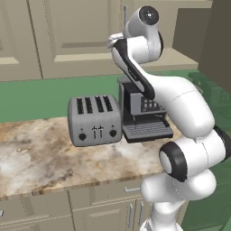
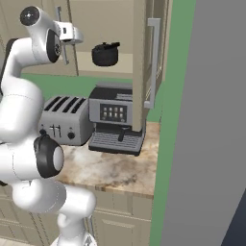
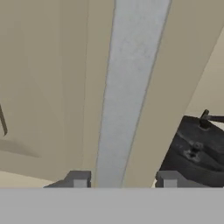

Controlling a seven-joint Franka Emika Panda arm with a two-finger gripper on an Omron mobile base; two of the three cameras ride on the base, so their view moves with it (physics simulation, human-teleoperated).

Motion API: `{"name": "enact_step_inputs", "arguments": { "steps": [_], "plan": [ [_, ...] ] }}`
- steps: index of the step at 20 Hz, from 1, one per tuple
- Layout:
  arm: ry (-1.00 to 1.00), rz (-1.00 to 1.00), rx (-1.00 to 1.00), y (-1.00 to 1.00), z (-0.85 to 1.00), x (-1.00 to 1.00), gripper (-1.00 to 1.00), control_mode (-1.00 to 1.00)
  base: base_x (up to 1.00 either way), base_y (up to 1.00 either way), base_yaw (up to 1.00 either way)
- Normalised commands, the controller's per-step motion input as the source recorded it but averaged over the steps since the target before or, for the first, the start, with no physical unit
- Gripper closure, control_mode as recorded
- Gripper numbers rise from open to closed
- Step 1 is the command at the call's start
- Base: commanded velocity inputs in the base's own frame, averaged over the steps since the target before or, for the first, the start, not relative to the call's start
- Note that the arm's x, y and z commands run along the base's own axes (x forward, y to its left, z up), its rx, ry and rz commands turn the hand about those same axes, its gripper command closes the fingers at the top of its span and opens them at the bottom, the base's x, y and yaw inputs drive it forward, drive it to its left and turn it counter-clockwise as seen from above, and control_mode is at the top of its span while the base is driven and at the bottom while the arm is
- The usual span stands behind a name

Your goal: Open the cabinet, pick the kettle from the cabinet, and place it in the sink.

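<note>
Gripper [image 3: 119, 179] straddles handle [image 3: 131, 87]; kettle [image 2: 105, 54] inside cabinet [image 2: 120, 29].

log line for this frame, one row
phase: opening cabinet | gripper: straddling left door handle | right door: swung open | kettle: on cabinet shelf | sink: unseen

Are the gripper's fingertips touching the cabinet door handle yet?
Apart. In the hand view the handle runs between the fingertips, with door surface visible on both sides of the bar.
</note>
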Motion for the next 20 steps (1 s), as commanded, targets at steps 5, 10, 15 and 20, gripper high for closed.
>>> {"name": "enact_step_inputs", "arguments": {
  "steps": [5, 10, 15, 20],
  "plan": [
    [0.0, -0.01, 0.0, 0.18, -0.06, 0.15, 1.0, -1.0, 0.0, 0.0, 0.0],
    [0.0, -0.07, 0.0, 0.36, -0.05, 0.09, 1.0, -1.0, 0.0, 0.0, 0.0],
    [0.0, -0.1, 0.0, 0.44, 0.0, 0.03, 1.0, -1.0, 0.0, 0.0, 0.0],
    [0.03, -0.07, 0.0, 0.44, 0.0, -0.02, 1.0, -1.0, 0.0, 0.0, 0.0]
  ]
}}
